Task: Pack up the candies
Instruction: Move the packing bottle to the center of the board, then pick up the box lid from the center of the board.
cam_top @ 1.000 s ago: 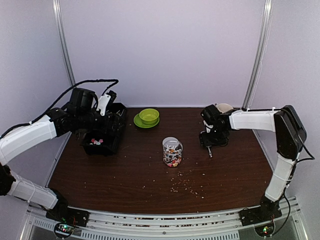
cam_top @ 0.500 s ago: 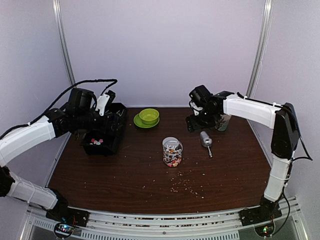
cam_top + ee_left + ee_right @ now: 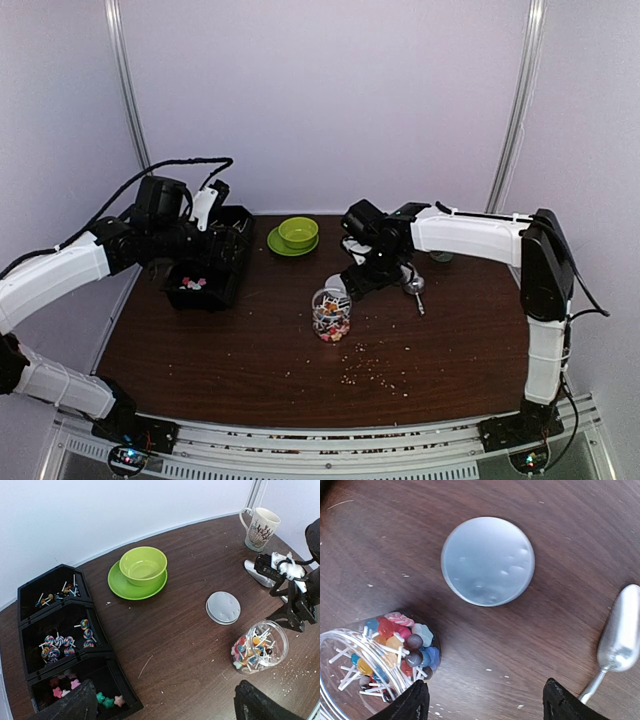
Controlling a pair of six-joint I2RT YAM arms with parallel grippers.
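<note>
My overhead camera sits high behind my bases, facing the back wall, with the whole table [image 3: 200, 345] in frame. My left wrist camera looks down from the left, fairly far, with the jar [image 3: 260, 646] at lower right. My right wrist camera looks straight down, close. It shares that jar at lower left and the lid [image 3: 488, 561] near centre.

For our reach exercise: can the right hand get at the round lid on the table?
Probably yes: the open right hand hangs above the lid, which lies flat, clear of the candy jar and the scoop.
</note>
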